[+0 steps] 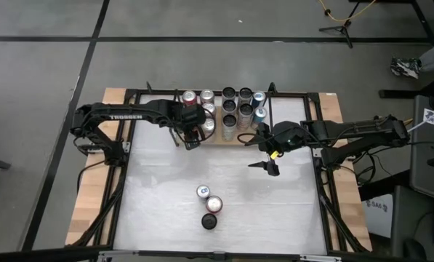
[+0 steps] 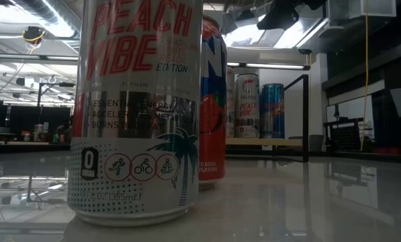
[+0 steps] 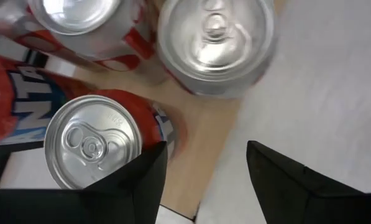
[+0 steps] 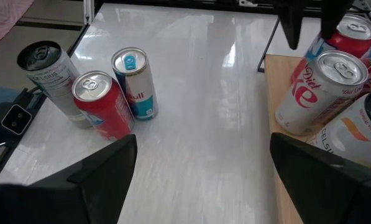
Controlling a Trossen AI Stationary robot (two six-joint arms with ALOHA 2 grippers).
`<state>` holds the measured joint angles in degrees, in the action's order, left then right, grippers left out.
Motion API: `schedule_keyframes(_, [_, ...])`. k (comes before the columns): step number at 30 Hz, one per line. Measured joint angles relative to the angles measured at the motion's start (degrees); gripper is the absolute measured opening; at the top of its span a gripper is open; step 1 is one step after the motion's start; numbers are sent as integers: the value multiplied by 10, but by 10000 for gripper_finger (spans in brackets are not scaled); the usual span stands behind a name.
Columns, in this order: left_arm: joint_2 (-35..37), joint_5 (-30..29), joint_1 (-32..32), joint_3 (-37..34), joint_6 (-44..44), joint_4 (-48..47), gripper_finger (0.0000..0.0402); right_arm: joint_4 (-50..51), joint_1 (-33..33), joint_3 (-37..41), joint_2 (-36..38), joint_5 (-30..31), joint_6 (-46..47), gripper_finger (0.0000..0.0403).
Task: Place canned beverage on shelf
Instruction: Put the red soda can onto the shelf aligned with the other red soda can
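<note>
the left claw (image 1: 193,138) hangs over the near left corner of the shelf (image 1: 215,140), its two fingers (image 3: 141,180) apart with bare wood and white table showing between them; it holds nothing, and a red can (image 3: 95,140) on the shelf stands just beside one finger. it looks to have set a can down there, so the step in hand is likely the release and pull-away. to do it well, lift straight up before swinging off, so that finger does not clip the red can or the silver-topped can (image 3: 215,43) farther in, and keep clear of the black rod at the shelf's left end.

the left arm (image 1: 126,115) reaches in from the left edge, stretched almost level across the far left of the table, wrist bent down over the shelf.

the right claw (image 1: 269,166) waits over the table just near of the shelf's right end, fingers (image 4: 92,177) spread wide and empty, its arm coming in from the right.

three cans wait near the table's near edge: a blue one (image 1: 203,192), a red one (image 1: 214,204) and a dark-topped one (image 1: 209,221), standing close together, well apart from the shelf, which already carries about a dozen.
</note>
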<state>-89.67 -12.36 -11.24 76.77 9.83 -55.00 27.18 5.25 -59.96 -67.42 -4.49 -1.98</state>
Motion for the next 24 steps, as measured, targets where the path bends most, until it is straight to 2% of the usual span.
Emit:
schedule_keyframes(9, [0, -2, -30, 0, -29, 0, 211, 0, 0, 0, 0, 0, 0, 363])
schedule_keyframes(24, [0, -2, -59, 0, -30, 10, 211, 0, 0, 0, 0, 0, 0, 363])
